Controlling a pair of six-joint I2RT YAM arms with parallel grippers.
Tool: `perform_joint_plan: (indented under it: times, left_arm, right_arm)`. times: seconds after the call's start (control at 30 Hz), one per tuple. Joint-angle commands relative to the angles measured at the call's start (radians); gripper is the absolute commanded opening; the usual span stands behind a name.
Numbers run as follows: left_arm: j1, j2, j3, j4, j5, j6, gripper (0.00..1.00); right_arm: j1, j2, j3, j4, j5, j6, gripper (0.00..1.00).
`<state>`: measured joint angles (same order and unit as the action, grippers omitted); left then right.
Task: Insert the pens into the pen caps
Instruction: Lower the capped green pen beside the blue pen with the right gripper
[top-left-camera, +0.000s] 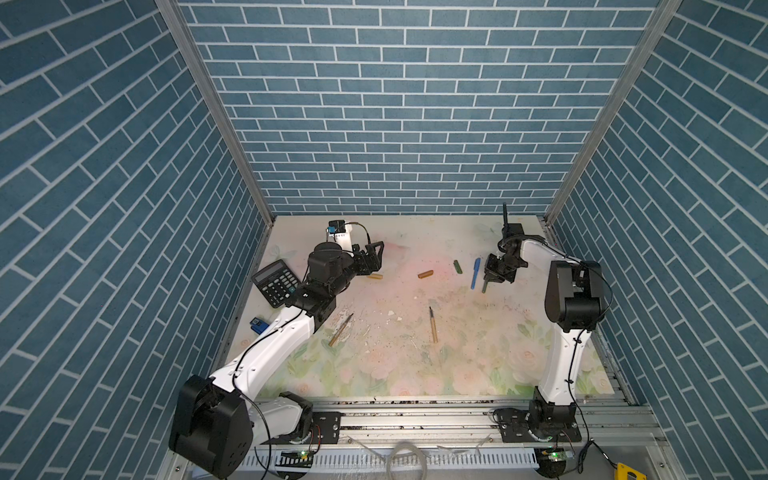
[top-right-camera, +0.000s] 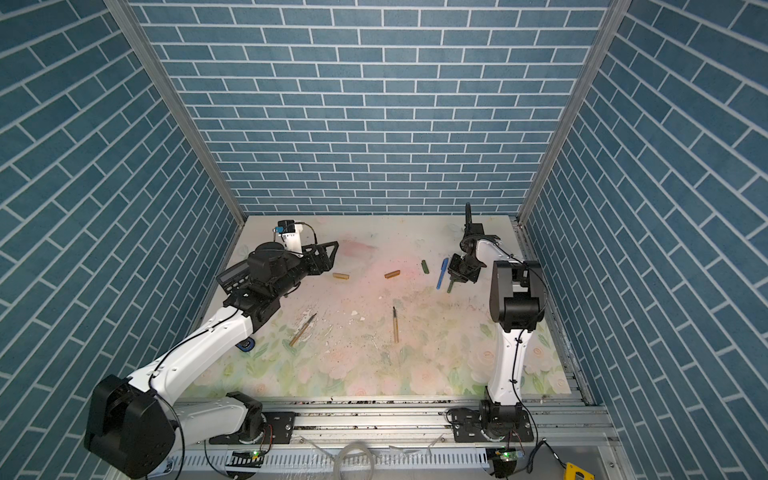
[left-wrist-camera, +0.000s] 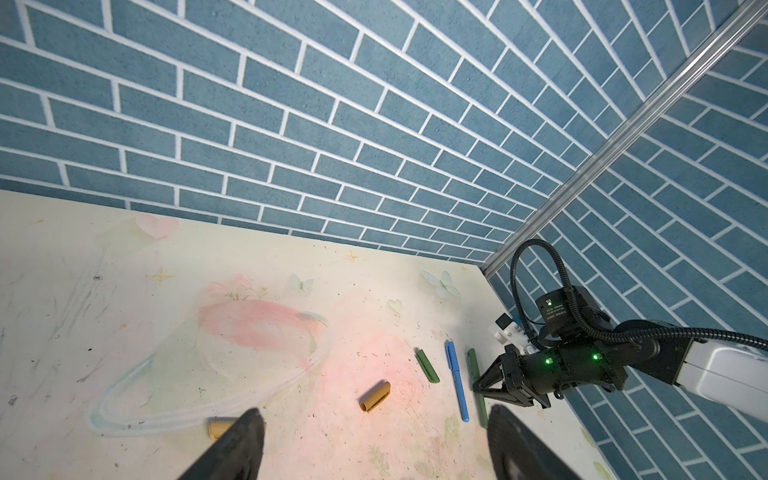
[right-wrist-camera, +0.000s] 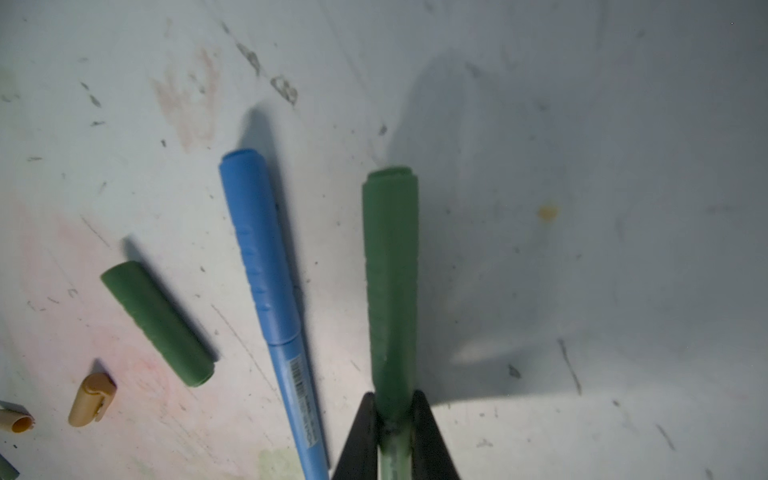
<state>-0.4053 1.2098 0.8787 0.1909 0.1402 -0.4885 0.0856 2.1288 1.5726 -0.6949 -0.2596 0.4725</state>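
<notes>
"On the counter (top-left-camera: 415, 365), far right side: what counts as done?"

"Item one, blue pen (right-wrist-camera: 286, 345): capped, lying flat. Item two, green pen (right-wrist-camera: 390, 270): appears capped, pinched in the right tool (right-wrist-camera: 395, 399), jaws narrow on its barrel just behind the cap. Lifted or resting, I cannot tell."

"Outstanding?"

"One tan-gold pen (top-left-camera: 340, 330) by the left arm, another tan-gold pen (top-left-camera: 433, 326) mid-counter, both with bare dark tips. Loose caps, in a row farther back: tan-gold cap (top-left-camera: 375, 276), orange-brown cap (top-left-camera: 425, 274), dark green cap (top-left-camera: 457, 266) just beside the blue pen. No bare pen is seen to match that last one. By my reckoning, two of four pens finished."

"Left tool?"

"Left tool (top-left-camera: 374, 255): jaws wide, empty, near the tan-gold cap."

"Surface and room?"

"Counter: pale floral print, scuffed, speckled with dark marks. Calculator (top-left-camera: 275, 284) at its left edge. Walls (top-left-camera: 415, 124): blue brick pattern on three sides, metal posts in the corners."
</notes>
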Motion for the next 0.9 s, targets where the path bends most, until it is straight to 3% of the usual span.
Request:
perform_joint_plan:
  times: [0.0, 0.23, 0.87]
  left_arm:
    - [0.003, 0.012, 0.03, -0.004, 0.011, 0.009, 0.86]
    - [0.008, 0.018, 0.031, 0.001, 0.022, 0.007, 0.86]
    - [0.019, 0.016, 0.034, -0.016, 0.0, 0.037, 0.86]
  right_arm:
    - [-0.002, 0.027, 0.024, -0.04, 0.005, -0.029, 0.19]
    - [-0.002, 0.057, 0.043, -0.052, 0.005, -0.034, 0.25]
    - [-0.002, -0.074, -0.001, -0.028, -0.011, -0.028, 0.45]
